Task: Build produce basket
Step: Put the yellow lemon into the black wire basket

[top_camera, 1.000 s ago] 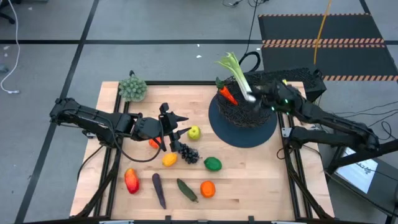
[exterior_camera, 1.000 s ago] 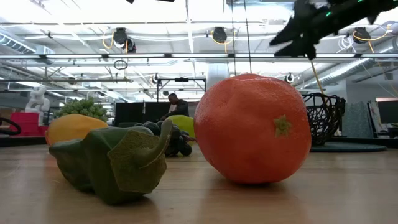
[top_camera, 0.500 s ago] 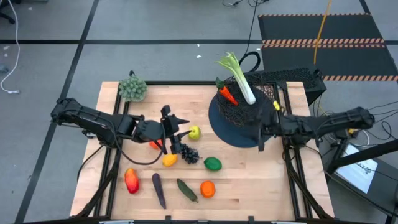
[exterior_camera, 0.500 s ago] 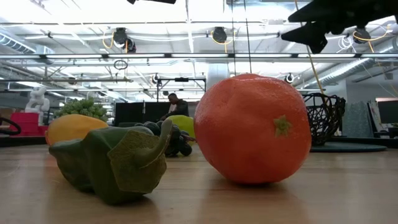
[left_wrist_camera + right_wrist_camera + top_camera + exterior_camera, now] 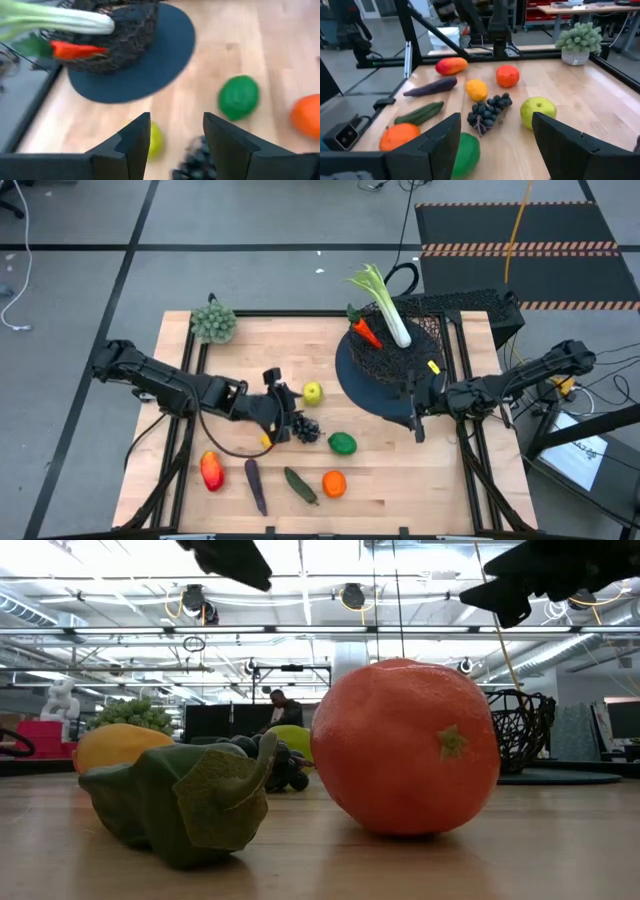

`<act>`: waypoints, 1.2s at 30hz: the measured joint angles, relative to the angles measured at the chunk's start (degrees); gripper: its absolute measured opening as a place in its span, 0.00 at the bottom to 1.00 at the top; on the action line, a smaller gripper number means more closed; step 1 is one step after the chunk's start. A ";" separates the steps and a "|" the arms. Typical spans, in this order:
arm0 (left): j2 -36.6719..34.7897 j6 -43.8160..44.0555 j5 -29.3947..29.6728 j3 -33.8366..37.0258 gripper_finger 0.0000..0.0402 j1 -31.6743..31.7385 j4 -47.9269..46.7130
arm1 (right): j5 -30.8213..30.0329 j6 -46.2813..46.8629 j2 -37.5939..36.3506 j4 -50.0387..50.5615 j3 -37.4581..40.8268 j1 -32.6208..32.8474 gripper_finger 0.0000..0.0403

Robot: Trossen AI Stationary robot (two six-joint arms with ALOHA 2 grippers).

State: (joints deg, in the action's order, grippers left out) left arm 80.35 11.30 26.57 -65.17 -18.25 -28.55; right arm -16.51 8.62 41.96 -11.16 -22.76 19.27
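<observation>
Low view, nearest the lens: the orange [image 5: 405, 748] and the green cucumber [image 5: 175, 802] sit on the table [image 5: 320, 860] front edge, with the lemon [image 5: 120, 747], dark grapes [image 5: 275, 762] and apple [image 5: 290, 740] behind them, and the basket [image 5: 520, 730] farthest off at right. From the high view I read the step as mid-loading: the black wire-mesh basket [image 5: 395, 345] on its round dark disc already holds the leek [image 5: 385, 305], its green top sticking out over the rim, and the carrot [image 5: 366, 333] lying against the mesh. Left on the wood are the apple [image 5: 312, 392], grapes [image 5: 304, 427], lime [image 5: 342, 443], orange [image 5: 334, 483], cucumber [image 5: 299, 485], eggplant [image 5: 255, 486] and mango; the lemon is mostly under the left arm. The left gripper [image 5: 283, 412] hovers high by the apple and grapes, jaws parted and empty; its wrist view shows both fingers [image 5: 135, 142] with the apple [image 5: 154, 141] and grapes [image 5: 197, 160] just beyond. I judge that next I should settle over one piece, close, lift, and carry it across to the basket. The right gripper [image 5: 414, 405] sits at the near edge of the basket's disc, jaws spread, holding nothing, facing the produce. Farthest back, the grey-green bushy clump [image 5: 213, 321] stands at the far left corner.
</observation>
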 joint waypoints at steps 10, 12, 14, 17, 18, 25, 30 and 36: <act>5.28 19.13 0.42 0.07 0.67 -9.71 -10.62 | -0.01 -0.52 0.41 0.22 -0.02 -0.02 0.59; 6.48 21.90 1.36 0.07 0.72 -10.94 -12.48 | 0.00 -0.50 0.41 0.22 -0.01 -0.02 0.59; 7.56 25.34 3.73 0.07 0.76 -12.06 -14.86 | 0.01 -0.52 0.41 0.24 -0.02 -0.02 0.59; 9.57 31.18 4.44 0.05 0.81 -13.07 -17.36 | 0.02 -0.52 0.41 0.57 -0.03 -0.02 0.59; 10.20 32.79 4.33 0.13 0.82 -13.39 -18.09 | 0.02 -0.46 0.41 0.57 -0.03 -0.02 0.59; 15.49 38.08 4.48 0.07 0.87 -14.68 -18.31 | 0.04 -0.39 0.41 0.77 -0.03 -0.02 0.59; 19.86 42.32 3.68 0.07 0.87 -14.26 -22.11 | 0.07 -0.37 0.41 0.97 -0.03 -0.02 0.59; 22.67 43.96 2.27 0.05 0.87 -14.26 -22.01 | 0.07 -0.35 0.41 1.13 -0.05 -0.02 0.59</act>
State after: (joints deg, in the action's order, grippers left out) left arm 103.02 55.25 28.84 -65.12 -32.51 -50.56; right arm -16.45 8.27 42.37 -10.03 -22.81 19.25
